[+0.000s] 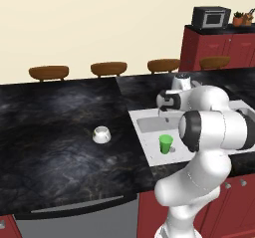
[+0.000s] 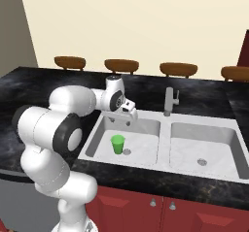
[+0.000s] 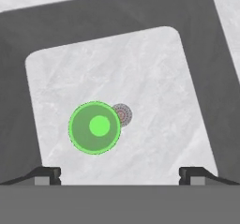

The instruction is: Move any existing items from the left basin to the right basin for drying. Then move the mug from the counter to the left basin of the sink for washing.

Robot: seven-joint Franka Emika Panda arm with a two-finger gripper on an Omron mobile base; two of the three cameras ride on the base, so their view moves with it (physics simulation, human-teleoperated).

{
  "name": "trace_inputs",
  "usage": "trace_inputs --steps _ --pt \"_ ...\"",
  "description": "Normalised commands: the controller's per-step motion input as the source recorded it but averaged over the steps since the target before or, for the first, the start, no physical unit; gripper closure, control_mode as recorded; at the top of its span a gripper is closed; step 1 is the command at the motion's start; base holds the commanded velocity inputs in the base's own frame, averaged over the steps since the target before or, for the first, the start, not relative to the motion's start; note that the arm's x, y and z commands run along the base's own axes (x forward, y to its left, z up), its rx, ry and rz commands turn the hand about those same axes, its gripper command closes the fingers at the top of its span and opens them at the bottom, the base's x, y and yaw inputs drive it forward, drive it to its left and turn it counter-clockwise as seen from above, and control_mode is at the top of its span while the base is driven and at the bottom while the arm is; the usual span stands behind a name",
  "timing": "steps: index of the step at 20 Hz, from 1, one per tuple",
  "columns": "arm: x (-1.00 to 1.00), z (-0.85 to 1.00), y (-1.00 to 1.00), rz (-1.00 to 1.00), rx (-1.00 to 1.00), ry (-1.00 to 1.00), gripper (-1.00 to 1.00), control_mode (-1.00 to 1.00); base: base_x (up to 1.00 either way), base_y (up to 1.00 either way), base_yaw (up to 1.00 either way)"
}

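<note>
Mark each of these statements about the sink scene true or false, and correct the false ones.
1. The green cup stands upright in the left basin. True.
2. The mug sits in the right basin. False: it is on the counter.
3. The gripper is shut on the cup. False: it hangs open above the cup, holding nothing.
4. The cup stands beside the left basin's drain. True.

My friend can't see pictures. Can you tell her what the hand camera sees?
Looking straight down into the left basin, a green cup stands upright beside the small round drain. The open gripper hangs above, its fingertips spread wide.
</note>
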Motion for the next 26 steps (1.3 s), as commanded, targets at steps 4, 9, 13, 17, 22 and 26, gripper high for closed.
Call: trace_inputs --steps 4,9,13,17,22,26 --pt "0.2 -0.27 -0.04 0.0 0.0 0.01 -1.0 -1.0 0.0 0.0 0.0" --pt "0.19 -0.26 -0.01 0.0 0.0 0.0 -1.0 -1.0 0.0 0.0 0.0" --pt "0.13 -0.23 0.0 0.0 0.0 0.0 -1.0 -1.0 0.0 0.0 0.0" --pt "0.06 -0.18 0.0 0.0 0.0 0.0 -1.0 -1.0 0.0 0.0 0.0" --pt "0.0 -0.15 0.0 0.0 0.0 0.0 -1.0 -1.0 0.0 0.0 0.0" --pt "0.0 -0.14 0.0 0.0 0.0 0.0 -1.0 -1.0 0.0 0.0 0.0"
